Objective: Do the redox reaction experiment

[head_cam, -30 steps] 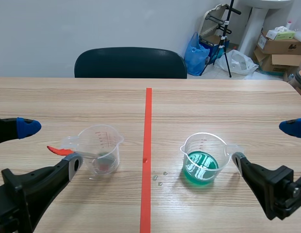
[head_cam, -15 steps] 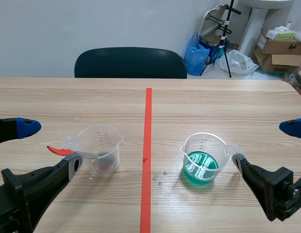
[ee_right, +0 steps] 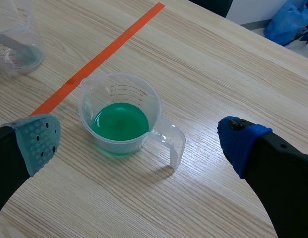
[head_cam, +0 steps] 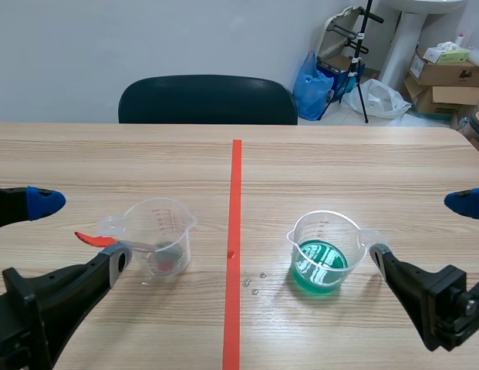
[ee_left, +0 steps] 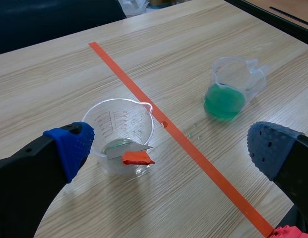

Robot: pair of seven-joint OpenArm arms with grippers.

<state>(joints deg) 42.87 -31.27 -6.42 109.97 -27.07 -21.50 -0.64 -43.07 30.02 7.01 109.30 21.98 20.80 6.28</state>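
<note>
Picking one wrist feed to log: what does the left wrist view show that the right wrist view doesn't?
Left wrist only: the open left pincer and the small spoon's red handle. Right wrist only: the open right pincer and a distant blue plastic bag. Both: the clear plastic cup of green liquid, the orange-red tape line, the wooden table, and the clear plastic measuring cup holding the spoon, cropped in the right one.

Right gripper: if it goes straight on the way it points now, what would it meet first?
Probably the measuring cup of green liquid, which stands just ahead of the right gripper, in line with the gap between its open fingers, handle nearest. Depth is hard to judge.
</note>
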